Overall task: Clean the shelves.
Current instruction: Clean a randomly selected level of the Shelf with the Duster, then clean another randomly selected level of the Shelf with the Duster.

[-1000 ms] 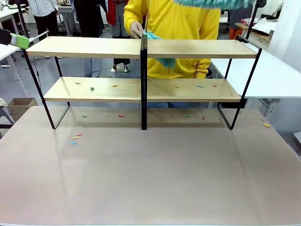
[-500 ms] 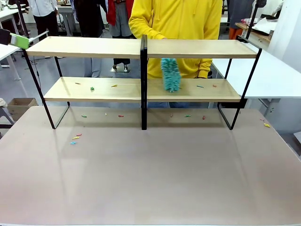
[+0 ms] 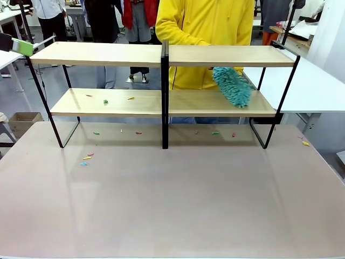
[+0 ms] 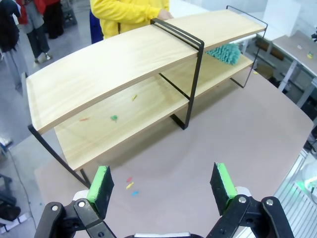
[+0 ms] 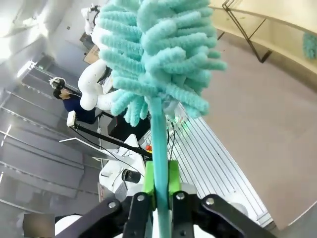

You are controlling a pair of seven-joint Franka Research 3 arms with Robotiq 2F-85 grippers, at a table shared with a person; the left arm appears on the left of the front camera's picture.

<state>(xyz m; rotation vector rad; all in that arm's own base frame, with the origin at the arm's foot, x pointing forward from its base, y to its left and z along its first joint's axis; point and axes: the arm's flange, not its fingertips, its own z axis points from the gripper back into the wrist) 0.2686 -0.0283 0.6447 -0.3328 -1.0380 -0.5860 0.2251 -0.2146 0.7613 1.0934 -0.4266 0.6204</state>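
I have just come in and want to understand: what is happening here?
A person in a yellow hoodie stands behind the shelves, where a teal duster is over the right half of the lower board. The right gripper is shut on the handle of a second teal duster, away from the shelves. The left gripper hangs open over the table.

The shelves point(image 3: 102, 54), two light wooden boards on a black frame, are standing upright across the far part of the table, coloured scraps point(image 3: 105, 101) littering the lower board.
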